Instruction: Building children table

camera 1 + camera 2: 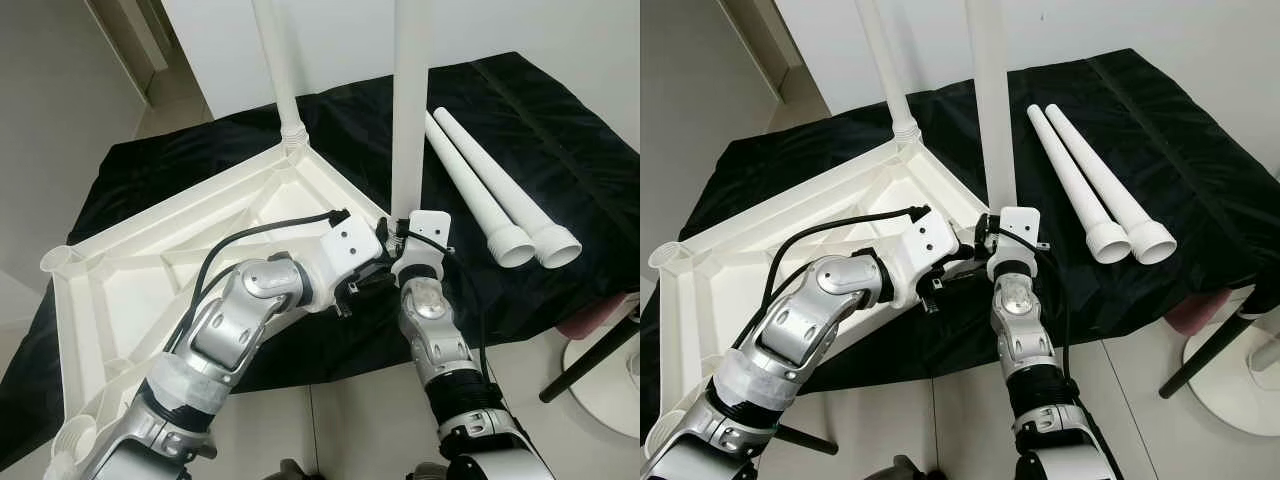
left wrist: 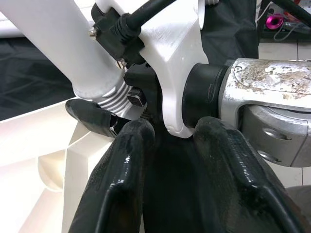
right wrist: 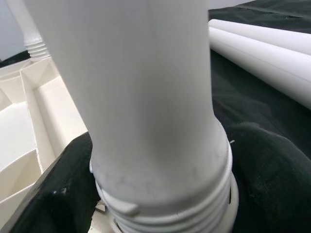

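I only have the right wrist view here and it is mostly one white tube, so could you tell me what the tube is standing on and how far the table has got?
Observer: The right gripper is shut on the upright leg, holding it over a corner of the upside-down tabletop.
Operator: Thank you. Is any leg already fitted?
Observer: One fitted leg stands in the far corner socket.
Operator: And the spares?
Observer: Two loose legs lie side by side on the black cloth, to the robot's right.
Operator: Where is the left arm?
Observer: The left gripper sits beside the right wrist, at the tabletop's edge.
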`<state>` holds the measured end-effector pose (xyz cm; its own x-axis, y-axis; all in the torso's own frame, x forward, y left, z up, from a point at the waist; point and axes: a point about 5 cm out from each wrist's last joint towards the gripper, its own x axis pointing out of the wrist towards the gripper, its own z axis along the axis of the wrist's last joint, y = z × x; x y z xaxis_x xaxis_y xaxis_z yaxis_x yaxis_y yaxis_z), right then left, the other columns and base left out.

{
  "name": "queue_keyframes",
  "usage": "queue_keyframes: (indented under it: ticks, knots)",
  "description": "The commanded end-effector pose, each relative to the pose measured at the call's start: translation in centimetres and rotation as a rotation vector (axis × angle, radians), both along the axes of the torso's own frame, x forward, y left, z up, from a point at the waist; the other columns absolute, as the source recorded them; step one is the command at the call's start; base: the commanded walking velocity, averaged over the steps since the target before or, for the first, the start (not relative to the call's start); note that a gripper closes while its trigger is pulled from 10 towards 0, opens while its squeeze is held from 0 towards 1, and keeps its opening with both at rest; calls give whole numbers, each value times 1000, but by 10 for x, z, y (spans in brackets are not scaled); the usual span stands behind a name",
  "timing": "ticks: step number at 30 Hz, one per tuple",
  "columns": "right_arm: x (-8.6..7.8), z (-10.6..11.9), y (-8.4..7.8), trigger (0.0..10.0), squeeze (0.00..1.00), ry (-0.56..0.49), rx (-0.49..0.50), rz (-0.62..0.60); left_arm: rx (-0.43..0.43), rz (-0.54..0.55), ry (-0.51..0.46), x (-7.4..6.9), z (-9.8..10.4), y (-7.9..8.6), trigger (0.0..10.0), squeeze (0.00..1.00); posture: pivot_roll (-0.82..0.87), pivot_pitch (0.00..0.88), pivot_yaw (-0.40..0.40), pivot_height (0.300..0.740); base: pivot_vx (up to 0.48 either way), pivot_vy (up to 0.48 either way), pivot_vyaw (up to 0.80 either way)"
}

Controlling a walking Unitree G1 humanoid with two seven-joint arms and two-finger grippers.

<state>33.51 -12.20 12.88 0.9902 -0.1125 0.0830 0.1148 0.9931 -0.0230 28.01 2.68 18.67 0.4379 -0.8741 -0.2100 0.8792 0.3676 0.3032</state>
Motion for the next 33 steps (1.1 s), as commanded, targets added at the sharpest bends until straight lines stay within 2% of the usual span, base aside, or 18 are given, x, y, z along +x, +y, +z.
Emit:
queue_keyframes:
  ticks: [1, 2, 3, 6, 7, 18, 33]
  knots:
    - [3, -3, 2, 10000, 0, 35, -29, 23, -37, 34, 32, 5, 3, 4, 10000, 0, -173, 21, 178, 740, 0, 0, 0]
    - [5, -2, 2, 10000, 0, 33, -39, 34, -87, 37, 63, 5, 6, 4, 10000, 0, -192, 27, 194, 740, 0, 0, 0]
    - [5, -2, 2, 10000, 0, 33, -39, 34, -87, 37, 63, 5, 6, 4, 10000, 0, -192, 27, 194, 740, 0, 0, 0]
    - [8, -2, 1, 10000, 0, 33, -34, 38, -50, 71, 32, 10, 3, 5, 10000, 0, -175, 24, 199, 740, 0, 0, 0]
    - [9, -2, 0, 10000, 0, 36, -35, 35, -11, 88, 2, 12, 0, 6, 10000, 0, -175, 24, 199, 740, 0, 0, 0]
    - [11, 1, 3, 10000, 0, 18, -18, 27, -8, 84, 15, 15, 1, 10, 10000, 0, -175, 28, 228, 740, 0, 0, 0]
    - [11, 3, 1, 10000, 0, 8, -18, 34, -14, 101, -10, 16, 7, 10, 10000, 0, -93, 31, 189, 740, 0, 0, 0]
